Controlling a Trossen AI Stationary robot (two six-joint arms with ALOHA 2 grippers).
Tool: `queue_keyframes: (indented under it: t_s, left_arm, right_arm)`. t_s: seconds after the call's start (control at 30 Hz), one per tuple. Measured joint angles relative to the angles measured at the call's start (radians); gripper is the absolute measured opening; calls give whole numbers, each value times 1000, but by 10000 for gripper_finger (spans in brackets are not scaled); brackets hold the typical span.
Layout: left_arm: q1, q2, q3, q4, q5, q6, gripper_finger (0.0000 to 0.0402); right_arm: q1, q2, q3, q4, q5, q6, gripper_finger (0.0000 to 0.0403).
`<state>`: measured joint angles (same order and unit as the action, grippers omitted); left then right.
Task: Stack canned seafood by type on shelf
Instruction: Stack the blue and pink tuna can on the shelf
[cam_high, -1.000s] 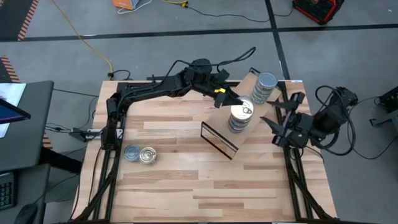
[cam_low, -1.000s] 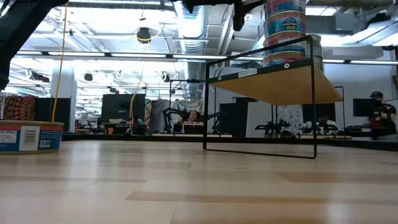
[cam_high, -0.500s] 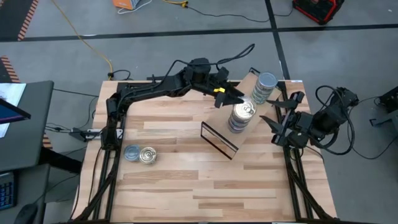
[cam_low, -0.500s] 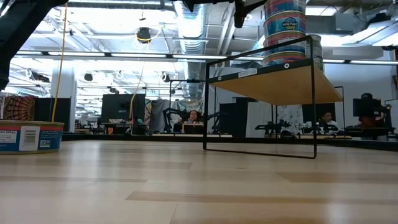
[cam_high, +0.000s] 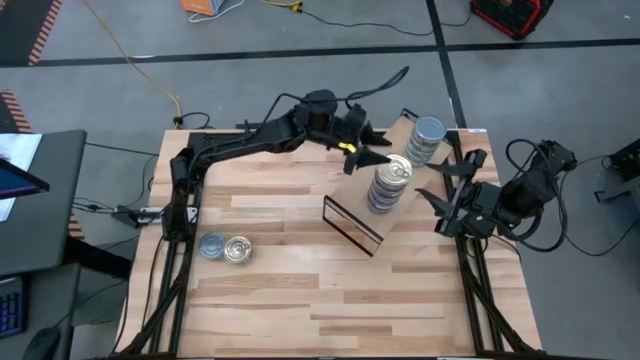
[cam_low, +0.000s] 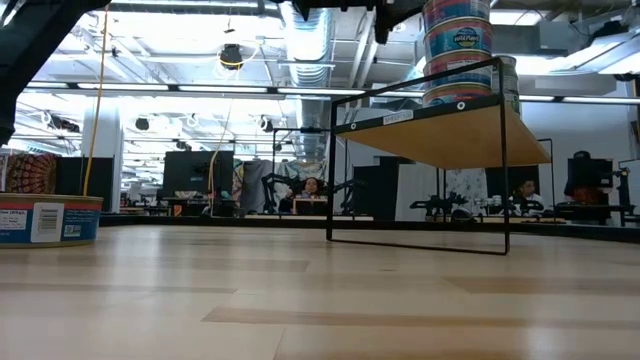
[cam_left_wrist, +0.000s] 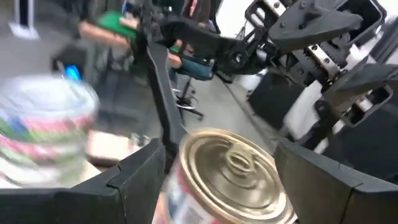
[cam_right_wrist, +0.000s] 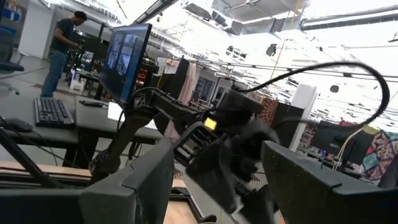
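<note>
Two loose tins (cam_high: 225, 247) are left on the table's left side. Left gripper (cam_high: 368, 155) is spread apart beside the gold-lid stack (cam_high: 388, 186) on the shelf (cam_high: 352, 205); blue-lid stack (cam_high: 424, 140) behind. Right gripper (cam_high: 445, 183) is parked open near the right edge.

A person (cam_right_wrist: 64, 46) stands near a keyboard (cam_right_wrist: 52, 111) and monitor (cam_right_wrist: 126, 57).

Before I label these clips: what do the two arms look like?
Both arms are black and slender, built of jointed links with black cables looping off them. The left arm carries a small yellow mark near its claw. The right arm trails a tangle of cable behind its claw. Each claw has two dark, flat fingers.
</note>
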<state>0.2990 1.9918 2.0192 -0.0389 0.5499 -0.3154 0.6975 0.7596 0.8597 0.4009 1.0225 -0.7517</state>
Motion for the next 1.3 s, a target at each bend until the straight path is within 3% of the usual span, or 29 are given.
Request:
queue_keyframes:
  t_s: [0.2,0.4,0.63,0.83,0.97,1.17,1.3]
  left_arm:
    - [-4,-78,31,-86,-9,429,276]
    - [-136,-179,-35,-291,-262,826,236]
    - [-302,-294,-188,-392,-505,984,203]
    - [-397,-428,-372,-424,-650,919,195]
    - [-428,-513,-480,-580,-709,761,194]
    - [-444,-570,-599,-864,-709,352,194]
    - [-489,-568,-679,-1029,-630,145,194]
  right_arm:
    - [0,-1,0,-24,0,31,271]
    - [2,-1,0,-232,-7,183,271]
    - [11,79,0,-353,-175,247,271]
    - [18,167,0,-346,-179,282,271]
    - [-2,238,0,-329,-181,385,271]
    - [-33,346,0,-240,-181,456,271]
    - [-47,400,0,-137,-181,456,271]
